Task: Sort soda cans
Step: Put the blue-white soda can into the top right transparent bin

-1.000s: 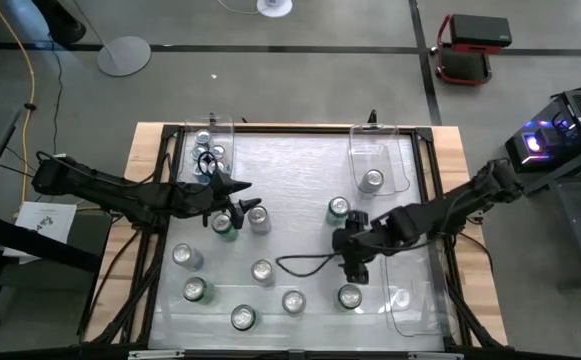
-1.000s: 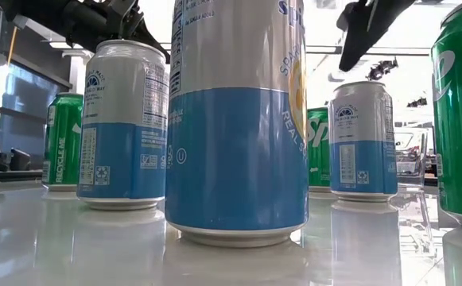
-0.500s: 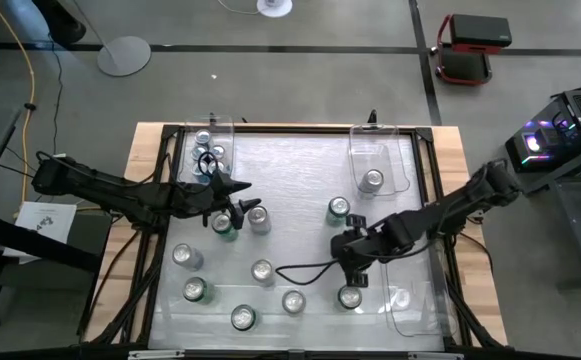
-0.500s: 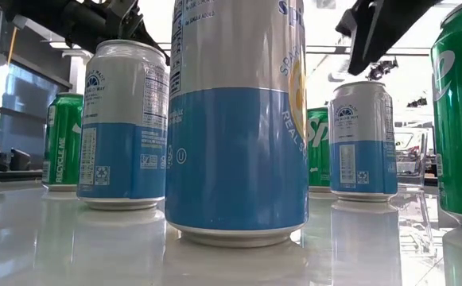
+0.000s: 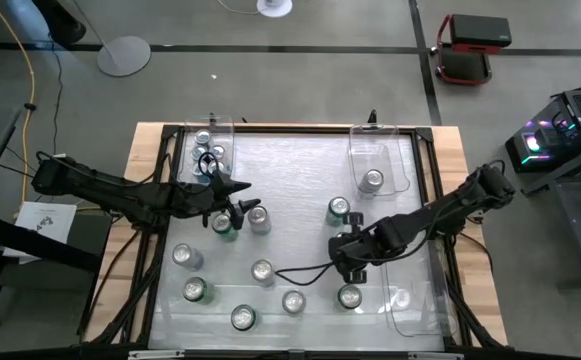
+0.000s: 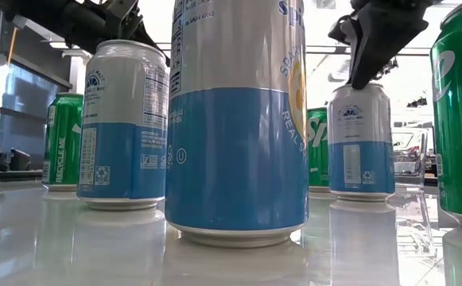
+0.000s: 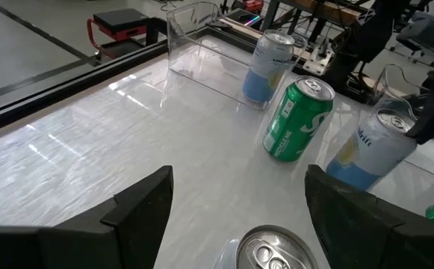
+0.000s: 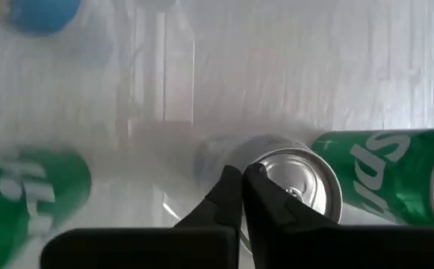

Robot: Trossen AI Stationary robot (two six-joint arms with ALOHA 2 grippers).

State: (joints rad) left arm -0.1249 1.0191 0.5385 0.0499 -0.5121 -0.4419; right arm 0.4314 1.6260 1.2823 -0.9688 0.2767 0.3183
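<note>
Soda cans stand upright on the white table (image 5: 300,165): green ones (image 5: 339,208) (image 5: 350,296) and silver-and-blue ones (image 5: 262,270). My right gripper (image 5: 346,265) (image 8: 245,173) is shut and points down onto the silver top of a silver-and-blue can (image 6: 362,139) (image 8: 295,187), which it hides in the high view. A green can (image 8: 381,175) stands beside that can. My left gripper (image 5: 238,208) hangs open above a can's silver top (image 7: 273,250), a finger on each side and clear of it. My right gripper comes from above, steeply slanted, its shut fingertips (image 8: 235,183) set on the can's top at the rim (image 8: 265,166) (image 6: 356,87). Whether anything is pinched between them I cannot tell. The can stands upright with its base on the table.
Clear plastic bins sit at the far left (image 5: 210,150) with cans inside, at the far right (image 5: 380,165) with one can, and at the near right (image 5: 410,305). A black cable (image 5: 300,268) loops over the table beside my right gripper. More cans line the near edge (image 5: 242,317).
My right gripper has sunk toward the table's near edge, rolled a little, and shut, its tips coming down onto the silver-and-blue can's top. The can stays upright in its place.
</note>
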